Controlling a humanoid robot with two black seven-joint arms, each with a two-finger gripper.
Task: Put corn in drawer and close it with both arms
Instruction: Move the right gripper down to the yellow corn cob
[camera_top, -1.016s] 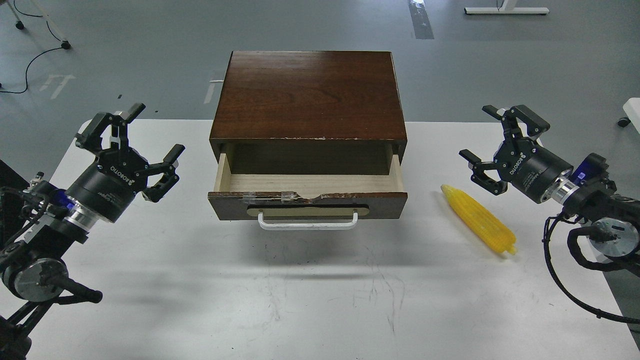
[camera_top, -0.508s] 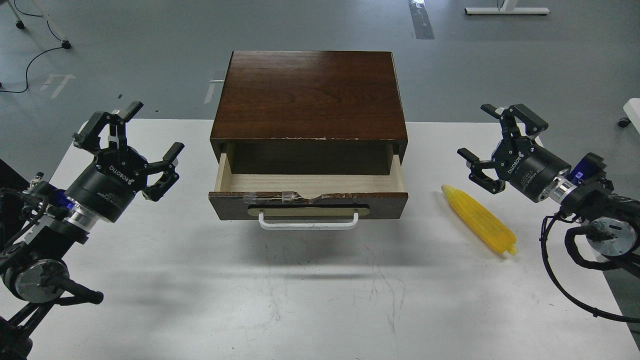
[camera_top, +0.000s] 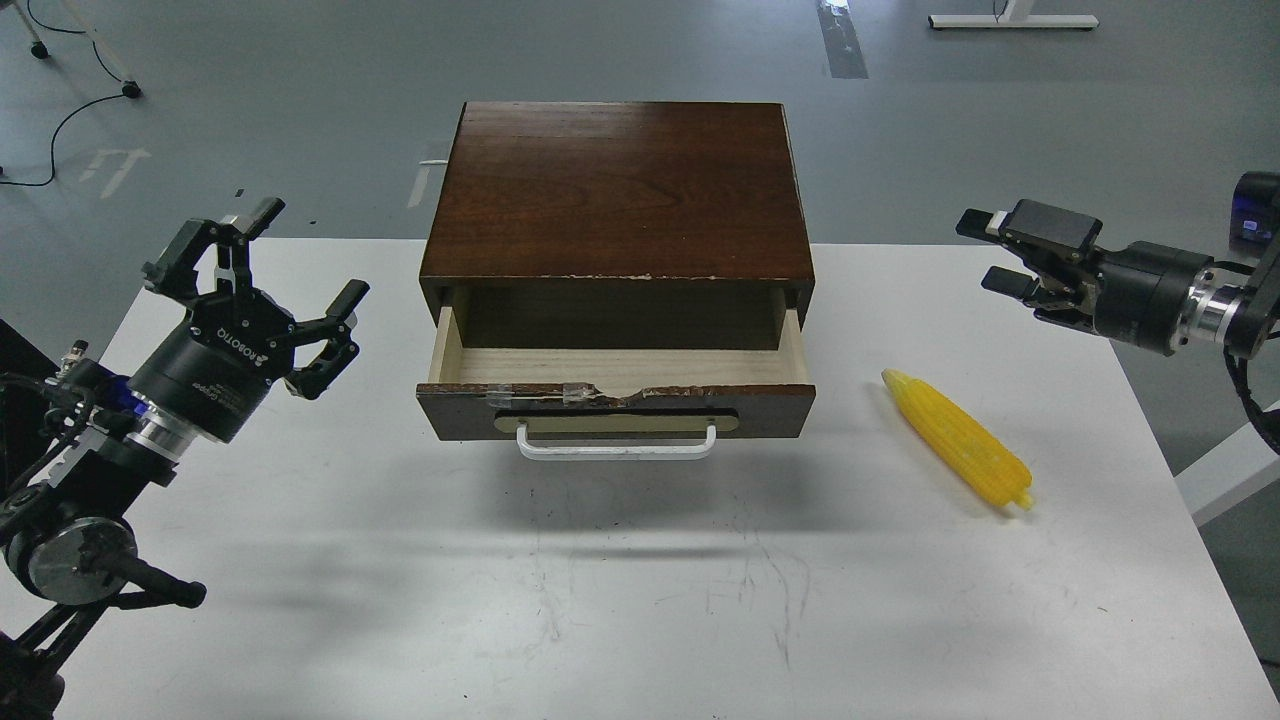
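Corn lay on the white desk in the right half of the frame, slanting from its tapered tip at upper left to its blunt end at lower right, touching nothing else and well apart from both arms. Left of it, at the frame's centre, the drawer stood pulled out from the dark brown cabinet, its chipped front facing the lower edge of the frame, the white bar handle across a tan slot, and its pale wood inside bare. At the left edge of the frame the left gripper hung above the desk beside the drawer's left side, its jaws spread apart and holding nothing, the black wrist marked ROBOTIQ slanting down toward the lower left corner. Higher in the frame, at the right edge, the right gripper pointed leftward above the desk's far right part, upward and to the right of the corn and clear of it; its jaws were seen nearly edge-on, apart with a gap between them, and empty. Beyond the desk, the grey floor filled the top of the frame, with a black cable trailing in the upper left corner.
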